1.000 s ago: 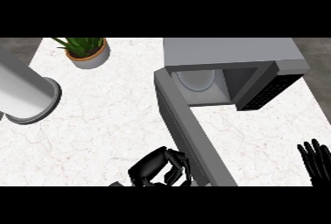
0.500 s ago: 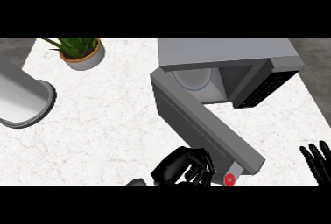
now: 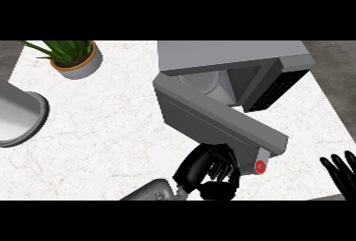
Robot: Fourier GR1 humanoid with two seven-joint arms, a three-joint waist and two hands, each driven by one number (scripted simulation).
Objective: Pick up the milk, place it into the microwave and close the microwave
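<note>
The grey microwave (image 3: pixel 230 54) stands at the back right of the white counter. Its door (image 3: pixel 208 115) hangs partly open, slanting from the hinge at the left toward the front right. A red dot (image 3: pixel 260 165) marks the door's free end. Inside the cavity a pale rounded shape (image 3: pixel 201 87) shows behind the door; I cannot tell whether it is the milk. My left hand (image 3: pixel 208 167) sits at the bottom centre, its fingers against the door's outer face near the free end. My right hand (image 3: pixel 341 172) rests open at the lower right edge, fingers up.
A potted plant (image 3: pixel 76 59) stands at the back left. A large grey cylinder (image 3: pixel 17 117) lies at the left edge. The counter's right edge (image 3: pixel 327 108) runs just beside the microwave.
The door's free end has swung to the right, toward the microwave. My left hand has followed it up and to the right, staying on the door's outer face. The right hand stays put.
</note>
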